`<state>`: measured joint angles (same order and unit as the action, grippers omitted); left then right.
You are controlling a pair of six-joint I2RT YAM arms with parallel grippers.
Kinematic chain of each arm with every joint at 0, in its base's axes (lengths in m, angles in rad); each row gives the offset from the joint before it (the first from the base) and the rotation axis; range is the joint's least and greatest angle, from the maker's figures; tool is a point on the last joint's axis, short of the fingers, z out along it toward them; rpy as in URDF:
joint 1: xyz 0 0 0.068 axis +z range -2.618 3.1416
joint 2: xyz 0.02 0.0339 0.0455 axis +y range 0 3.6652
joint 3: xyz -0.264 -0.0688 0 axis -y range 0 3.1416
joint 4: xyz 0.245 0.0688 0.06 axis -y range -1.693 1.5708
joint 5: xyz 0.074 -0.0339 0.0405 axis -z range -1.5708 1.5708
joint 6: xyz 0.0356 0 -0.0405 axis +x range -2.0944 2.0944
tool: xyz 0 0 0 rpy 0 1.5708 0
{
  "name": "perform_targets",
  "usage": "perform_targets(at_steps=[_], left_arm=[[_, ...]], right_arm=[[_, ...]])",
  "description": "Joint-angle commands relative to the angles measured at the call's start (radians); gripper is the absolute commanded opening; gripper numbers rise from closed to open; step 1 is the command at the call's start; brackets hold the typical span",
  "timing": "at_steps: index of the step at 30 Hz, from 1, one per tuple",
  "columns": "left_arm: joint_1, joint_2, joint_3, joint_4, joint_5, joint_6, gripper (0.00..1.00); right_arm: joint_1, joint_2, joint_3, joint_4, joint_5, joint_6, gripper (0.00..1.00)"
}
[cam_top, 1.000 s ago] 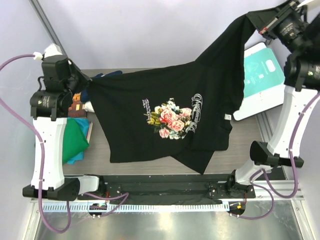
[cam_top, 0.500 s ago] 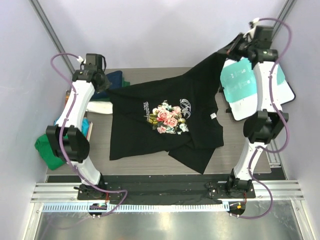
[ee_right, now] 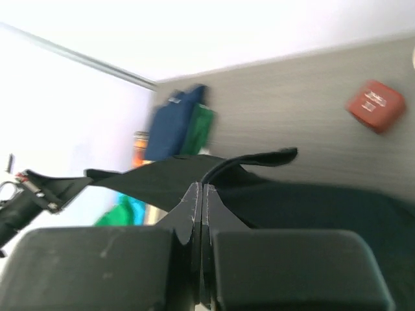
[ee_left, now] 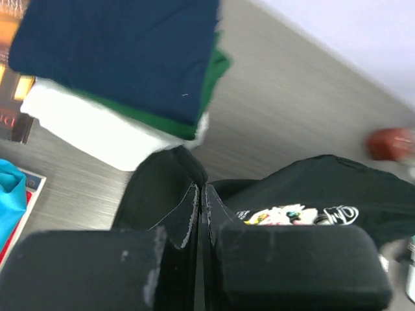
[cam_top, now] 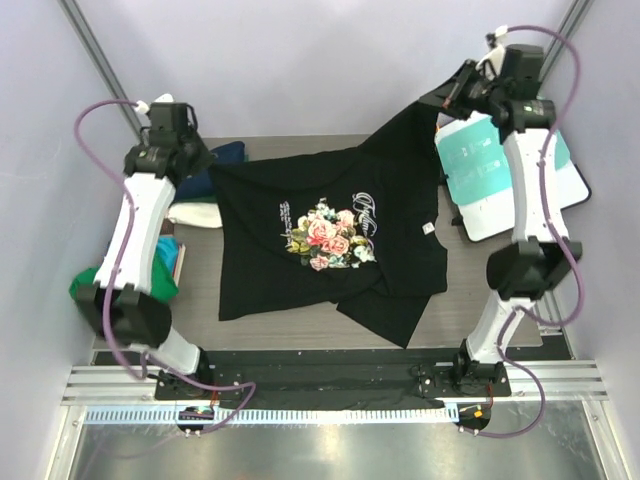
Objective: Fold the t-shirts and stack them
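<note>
The black t-shirt [cam_top: 330, 265] with the pink rose print [cam_top: 325, 235] is stretched between both grippers, print up, its lower part lying rumpled on the table. My left gripper [cam_top: 205, 165] is shut on the shirt's left upper corner [ee_left: 168, 188]; its closed tips [ee_left: 202, 189] pinch a black fold. My right gripper [cam_top: 440, 100] is shut on the right upper corner, held higher at the back right, with black cloth [ee_right: 162, 178] draped over its tips [ee_right: 202, 188]. A folded navy t-shirt [ee_left: 123, 52] lies on a green one [ee_left: 217, 68] at the back left. Another green t-shirt [cam_top: 92, 285] sits at the left edge.
A teal-and-white flat board [cam_top: 510, 170] lies at the back right. A white folded item [cam_top: 195, 213] sits under the navy stack and a brown book [ee_left: 13, 97] to its left, with teal cloth [ee_left: 10, 194] beside them. A red block [ee_right: 375, 105] shows in the right wrist view.
Both arms have come down and back from high near the camera, lowering the black t-shirt so more of it lies on the table. Over the last half second it shifted slightly left.
</note>
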<state>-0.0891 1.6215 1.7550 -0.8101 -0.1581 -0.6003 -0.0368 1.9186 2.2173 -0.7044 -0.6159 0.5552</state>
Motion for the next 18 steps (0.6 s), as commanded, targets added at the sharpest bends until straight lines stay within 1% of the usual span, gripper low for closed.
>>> perform_targets(at_steps=[1,2,3,4,6,7,8,10,11,13,14,16,17,18], left_arm=[[0.009,-0.293,-0.064,0.112,0.116,0.04,0.0],[0.009,-0.34,-0.122,0.129,0.133,0.048,0.0],[0.011,-0.438,-0.149,0.146,0.143,0.05,0.0],[0.011,-0.484,-0.175,0.149,0.146,0.054,0.0],[0.014,-0.576,-0.233,0.147,0.146,0.057,0.0],[0.014,-0.65,-0.253,0.144,0.141,0.056,0.0],[0.014,-0.685,-0.255,0.137,0.134,0.059,0.0],[0.014,-0.741,-0.223,0.1,0.126,0.063,0.0],[0.014,-0.752,-0.207,0.072,0.111,0.068,0.0],[0.014,-0.768,-0.163,0.058,0.088,0.063,0.0],[0.014,-0.767,-0.146,0.052,0.081,0.054,0.0],[0.014,-0.759,-0.094,0.049,0.08,0.043,0.0],[0.014,-0.749,-0.074,0.039,0.08,0.034,0.0],[0.014,-0.746,-0.054,0.029,0.069,0.03,0.0]], right_arm=[[-0.005,-0.33,-0.025,0.161,-0.11,0.086,0.01],[-0.005,-0.369,-0.037,0.164,-0.104,0.086,0.01],[-0.005,-0.406,-0.065,0.166,-0.096,0.086,0.01],[-0.005,-0.476,-0.077,0.166,-0.09,0.086,0.01],[-0.005,-0.538,-0.097,0.164,-0.074,0.081,0.01],[-0.005,-0.564,-0.099,0.164,-0.065,0.078,0.01],[-0.008,-0.613,-0.097,0.163,-0.044,0.078,0.01],[-0.014,-0.651,-0.073,0.16,-0.019,0.072,0.01],[-0.015,-0.679,-0.036,0.148,0.001,0.068,0.01],[-0.015,-0.681,0.027,0.116,0.027,0.052,0.01],[-0.015,-0.662,0.12,0.067,0.039,0.046,0.01],[-0.015,-0.632,0.215,0.023,0.053,0.04,0.01],[-0.015,-0.619,0.288,0.004,0.059,0.041,0.01],[-0.015,-0.61,0.31,0.003,0.074,0.046,0.01]])
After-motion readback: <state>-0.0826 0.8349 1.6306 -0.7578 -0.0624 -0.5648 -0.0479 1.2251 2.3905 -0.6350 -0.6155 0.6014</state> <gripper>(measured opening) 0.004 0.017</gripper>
